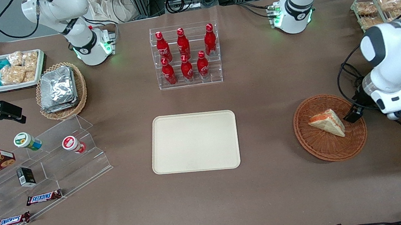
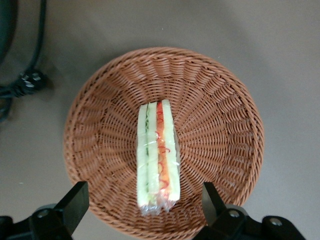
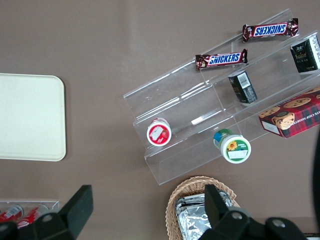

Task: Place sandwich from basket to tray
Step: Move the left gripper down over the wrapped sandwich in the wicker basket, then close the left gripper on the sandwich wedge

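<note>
Both fingers wide apart | gripper (image 2: 141,210) above sandwich (image 2: 157,156) | holds nothing

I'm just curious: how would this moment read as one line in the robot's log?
stage: approach | gripper: open, above sandwich | sandwich: in basket, ungrasped | tray: bare

Working arm (image 1: 396,54): glossy white rounded shells, dark grey joint bands, round black end cap. Black cables loop just beside the wrist. Gripper (image 2: 142,205): matte black, two flat wedge-shaped fingers (image 2: 75,202) spread wide, a screw on each mount.
</note>
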### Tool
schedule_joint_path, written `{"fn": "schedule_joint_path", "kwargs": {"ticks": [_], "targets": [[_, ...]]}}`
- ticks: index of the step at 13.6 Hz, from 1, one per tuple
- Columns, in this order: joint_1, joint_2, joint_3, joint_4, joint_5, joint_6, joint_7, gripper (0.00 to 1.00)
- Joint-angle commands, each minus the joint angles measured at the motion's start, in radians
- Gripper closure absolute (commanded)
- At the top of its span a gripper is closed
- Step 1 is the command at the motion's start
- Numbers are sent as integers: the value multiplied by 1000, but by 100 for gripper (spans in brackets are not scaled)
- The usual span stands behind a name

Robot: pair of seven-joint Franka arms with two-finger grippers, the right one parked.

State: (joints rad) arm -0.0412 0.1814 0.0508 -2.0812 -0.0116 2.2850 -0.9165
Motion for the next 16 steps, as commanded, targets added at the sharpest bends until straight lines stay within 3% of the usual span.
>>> {"fn": "schedule_joint_path", "kwargs": {"ticks": [1, 4, 13, 14, 16], "targets": [[-12, 50, -2, 4, -14, 39, -64, 0], [-12, 79, -2, 1, -60, 68, -68, 0], [-45, 124, 0, -62, -67, 145, -85, 0], [-45, 130, 0, -60, -67, 140, -85, 5], [-45, 128, 0, -50, -65, 123, -64, 69]]}}
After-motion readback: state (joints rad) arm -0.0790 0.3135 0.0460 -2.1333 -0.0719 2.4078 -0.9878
